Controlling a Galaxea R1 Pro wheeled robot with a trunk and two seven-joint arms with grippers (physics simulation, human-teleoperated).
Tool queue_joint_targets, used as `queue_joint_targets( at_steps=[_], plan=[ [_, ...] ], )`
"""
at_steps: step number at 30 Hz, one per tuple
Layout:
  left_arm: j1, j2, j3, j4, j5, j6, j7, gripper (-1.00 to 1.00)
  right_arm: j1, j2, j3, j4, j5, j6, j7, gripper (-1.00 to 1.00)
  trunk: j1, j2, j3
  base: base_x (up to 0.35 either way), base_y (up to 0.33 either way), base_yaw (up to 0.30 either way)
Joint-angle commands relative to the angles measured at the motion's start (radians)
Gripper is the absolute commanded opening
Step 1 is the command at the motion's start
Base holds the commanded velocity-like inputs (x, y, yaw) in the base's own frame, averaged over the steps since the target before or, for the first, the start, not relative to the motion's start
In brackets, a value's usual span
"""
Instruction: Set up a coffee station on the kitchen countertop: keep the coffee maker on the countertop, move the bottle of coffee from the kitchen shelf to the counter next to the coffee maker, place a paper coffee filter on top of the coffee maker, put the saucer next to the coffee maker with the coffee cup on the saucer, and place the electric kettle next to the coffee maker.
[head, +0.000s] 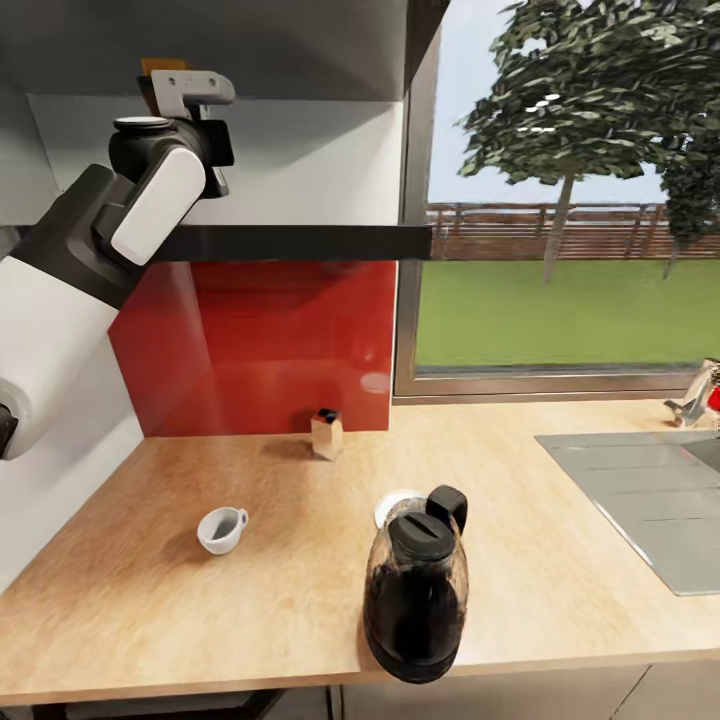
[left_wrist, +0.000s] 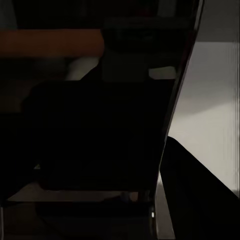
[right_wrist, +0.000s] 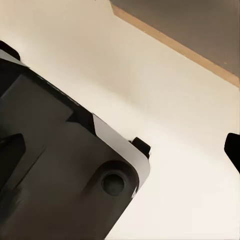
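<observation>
My left arm reaches up over the dark kitchen shelf (head: 300, 242), and its pale left gripper (head: 192, 92) is beside a yellow-orange cap (head: 160, 67) that looks like the bottle of coffee. Up close in the left wrist view, a dark squarish body (left_wrist: 100, 135) with a narrow neck blocks the jaws from sight. On the kitchen countertop (head: 150, 600) the white coffee cup (head: 222, 528) stands upright. The electric kettle (head: 418, 590) stands at the front edge and half hides the saucer (head: 392, 504). The coffee maker and the paper coffee filter are out of view.
A small tan box with a dark top (head: 327, 433) stands against the red backsplash (head: 260, 345). A grey inset panel (head: 640, 500) lies in the counter at the right, with a red-and-silver object (head: 700, 398) behind it. The right wrist view has a black robot part (right_wrist: 60, 165) over a pale surface.
</observation>
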Motion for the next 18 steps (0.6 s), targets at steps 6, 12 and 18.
queue_joint_targets(
  at_steps=[6, 12, 18],
  plan=[
    [-0.002, 0.001, -0.004, -0.003, 0.005, 0.004, 0.007, -1.0, -0.001, 0.001, -0.002, 0.0, 0.007, -0.004, 0.003, 1.0, 0.0, -0.001, -0.002, -0.332, 0.0, 0.0],
    [-0.002, 0.001, -0.004, -0.004, 0.005, 0.004, 0.006, -1.0, -0.001, 0.001, -0.003, 0.0, 0.007, -0.004, 0.003, 1.0, 0.0, -0.001, -0.002, -0.335, 0.0, 0.0],
    [-0.002, 0.001, -0.006, -0.004, 0.005, 0.004, 0.006, -1.0, -0.001, 0.002, -0.003, 0.0, 0.007, -0.004, 0.003, 1.0, 0.0, -0.001, -0.002, -0.336, 0.0, 0.0]
  ],
)
